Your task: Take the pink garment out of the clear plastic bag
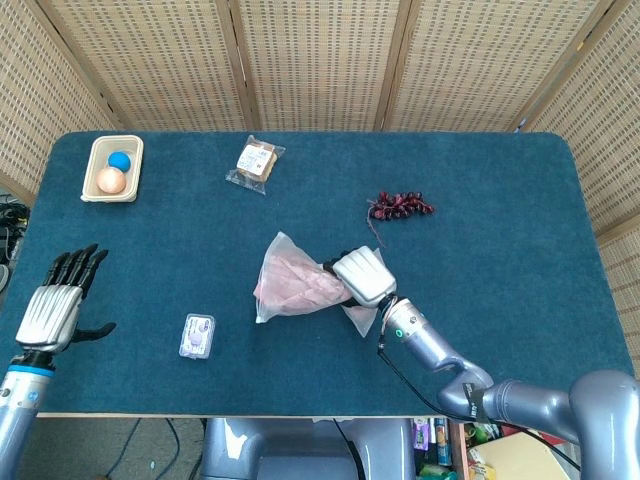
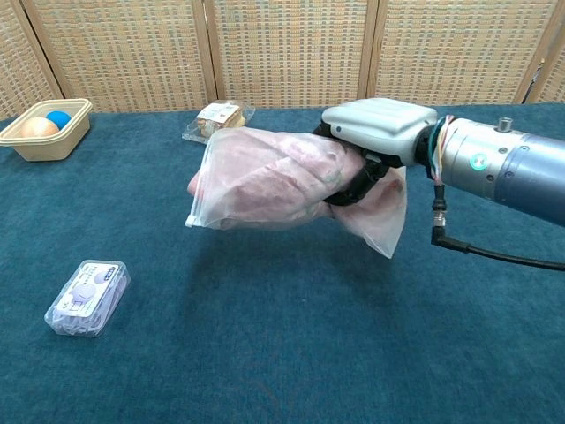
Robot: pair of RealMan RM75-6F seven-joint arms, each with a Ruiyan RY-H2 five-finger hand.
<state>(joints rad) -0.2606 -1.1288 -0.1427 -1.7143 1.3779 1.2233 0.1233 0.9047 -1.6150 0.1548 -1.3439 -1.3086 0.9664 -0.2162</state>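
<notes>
My right hand [image 1: 360,277] [image 2: 375,137] grips the clear plastic bag [image 1: 290,286] [image 2: 265,181] near its right end and holds it up off the table. The pink garment [image 2: 282,172] is bunched inside the bag, filling most of it. A flap of the bag [image 2: 384,216] hangs down below the hand. The bag's sealed white edge [image 2: 199,190] points left. My left hand [image 1: 60,305] hovers open near the table's front left edge, fingers spread, and is seen only in the head view.
A small clear packet [image 1: 197,336] [image 2: 86,298] lies at the front left. A beige tray [image 1: 112,168] [image 2: 44,129] with two balls sits at the back left. A wrapped snack [image 1: 256,161] [image 2: 219,119] and dark red grapes [image 1: 400,206] lie further back.
</notes>
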